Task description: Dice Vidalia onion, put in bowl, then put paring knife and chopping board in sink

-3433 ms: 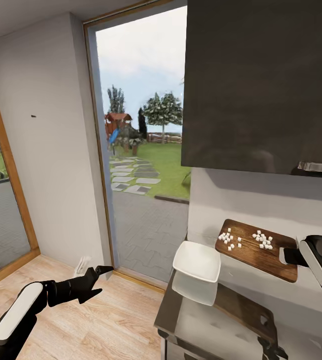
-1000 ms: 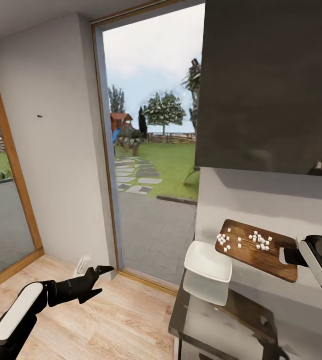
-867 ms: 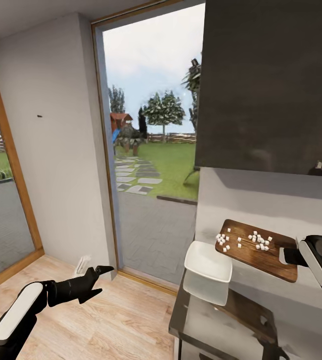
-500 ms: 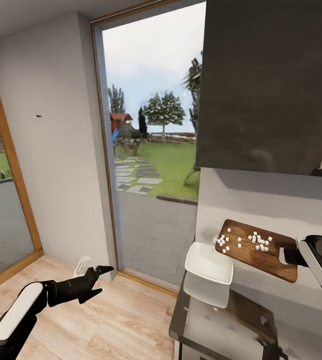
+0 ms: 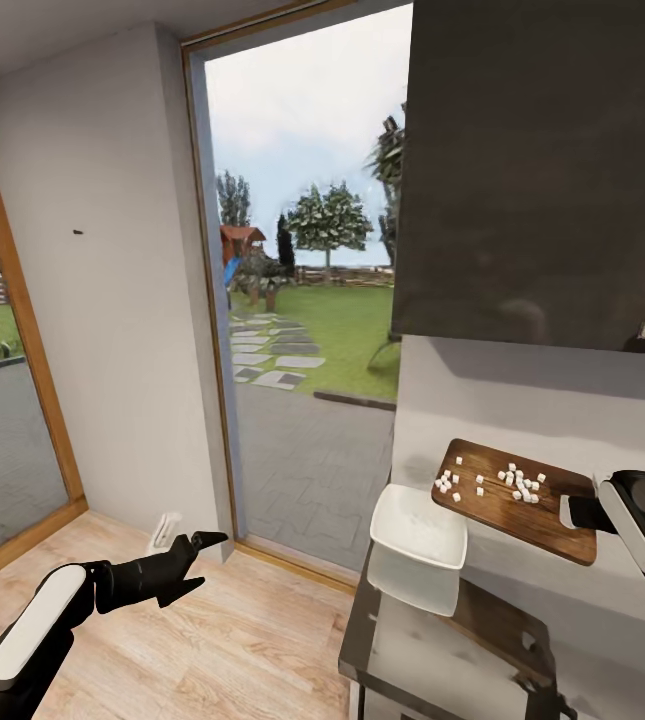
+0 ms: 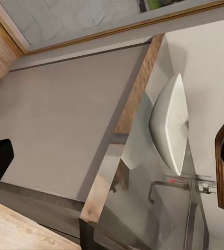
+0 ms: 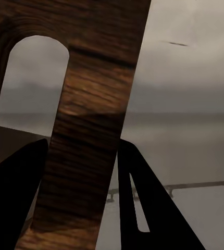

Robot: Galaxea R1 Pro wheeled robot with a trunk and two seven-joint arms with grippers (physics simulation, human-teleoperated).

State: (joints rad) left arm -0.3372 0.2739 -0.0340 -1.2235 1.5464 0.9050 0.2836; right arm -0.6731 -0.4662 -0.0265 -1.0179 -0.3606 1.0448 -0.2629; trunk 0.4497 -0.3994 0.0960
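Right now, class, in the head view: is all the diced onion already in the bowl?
No: the diced onion lies on the raised chopping board, beside the bowl.

Bright, even daylight comes in through the tall glass door [image 5: 292, 300], leaving the white wall [image 5: 102, 270] flat and softly lit, while the dark cabinet [image 5: 542, 170] throws a soft grey shadow onto the wall below it. The glossy countertop [image 5: 432, 640] gives a pale mirror reflection of the bowl [image 5: 419, 525]. The head view is sharp throughout, but the right wrist view is dim, and the background there is soft and blurred.
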